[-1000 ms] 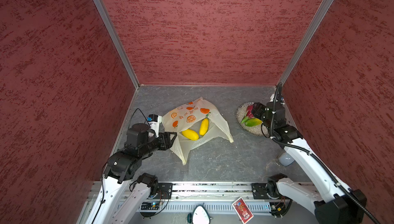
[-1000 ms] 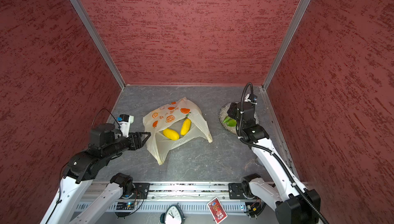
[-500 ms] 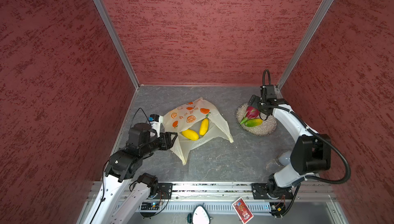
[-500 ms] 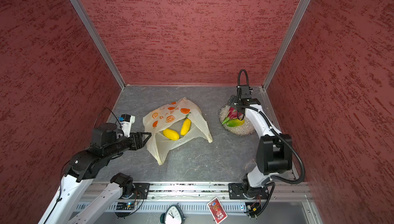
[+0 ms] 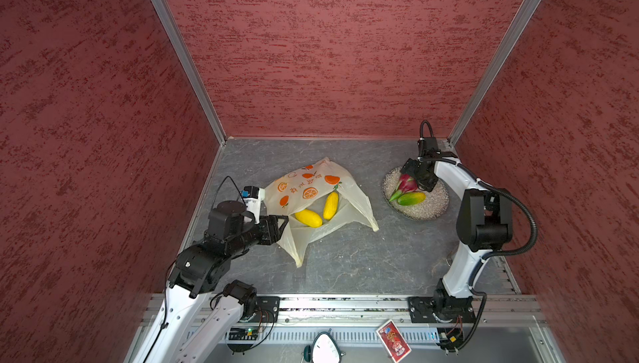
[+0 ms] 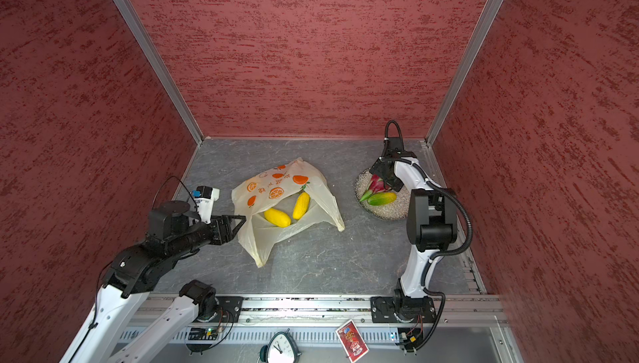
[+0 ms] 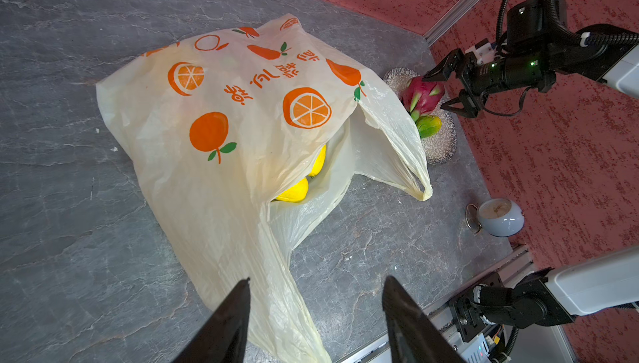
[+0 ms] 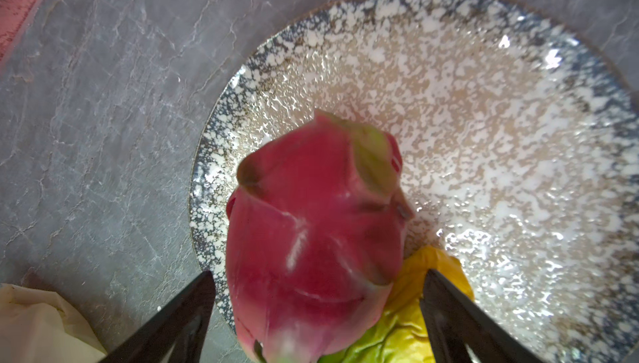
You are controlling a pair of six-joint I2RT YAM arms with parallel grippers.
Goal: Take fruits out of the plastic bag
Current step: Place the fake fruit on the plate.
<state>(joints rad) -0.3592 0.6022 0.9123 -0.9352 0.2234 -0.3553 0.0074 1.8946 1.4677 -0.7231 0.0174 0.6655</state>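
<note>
Mangoes [image 5: 308, 217] are seen in the bag [image 5: 304, 185] mouth, nearer the left gripper [image 5: 284, 221], held half open and empty. The right gripper [image 7: 436, 91] is spread wide round the dragon fruit [image 7: 420, 96].

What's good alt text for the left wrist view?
A pale-yellow plastic bag printed with oranges lies on the grey table, two yellow mangoes showing in its open mouth. The left gripper hangs open over the bag's near end; beyond, the right gripper stands open around a pink dragon fruit on a speckled plate.
</note>
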